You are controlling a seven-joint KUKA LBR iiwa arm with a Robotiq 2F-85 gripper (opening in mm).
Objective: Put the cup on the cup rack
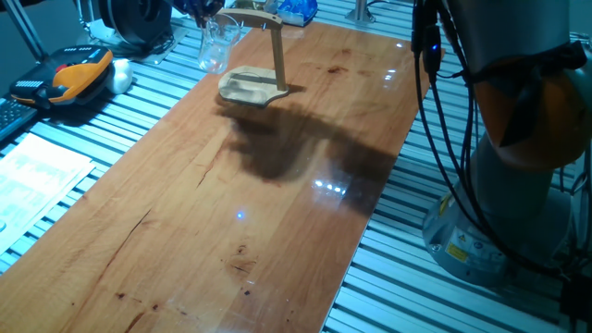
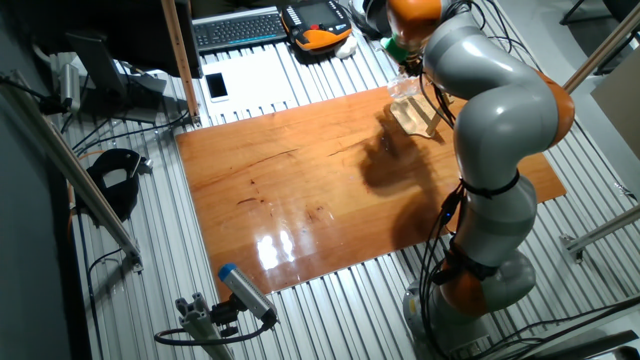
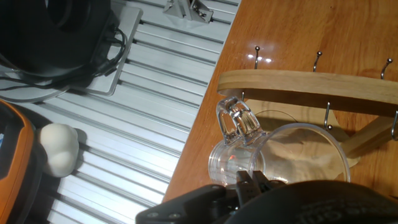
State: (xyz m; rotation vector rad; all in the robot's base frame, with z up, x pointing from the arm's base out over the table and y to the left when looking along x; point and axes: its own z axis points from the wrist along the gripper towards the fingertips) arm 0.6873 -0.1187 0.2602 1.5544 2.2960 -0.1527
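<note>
The clear glass cup point(image 1: 216, 43) hangs in the air at the far left edge of the wooden table, just left of the cup rack point(image 1: 264, 65). In the hand view the cup point(image 3: 292, 158) lies below the rack's curved arm point(image 3: 311, 86), and its handle point(image 3: 236, 121) points up towards one end of the arm, close under a small metal hook. My gripper point(image 3: 249, 185) is shut on the cup's rim, with dark fingers at the bottom of that view. In one fixed view the gripper point(image 1: 200, 7) is mostly cut off at the top. In the other fixed view the arm hides part of the rack point(image 2: 418, 115).
An orange and black pendant point(image 1: 67, 79) and a white ball point(image 1: 120, 74) lie on the slatted bench left of the table. Papers point(image 1: 37, 176) lie nearer. A keyboard point(image 2: 240, 28) and a phone point(image 2: 215, 87) sit beyond the table. Cables point(image 1: 444, 139) hang by the robot base.
</note>
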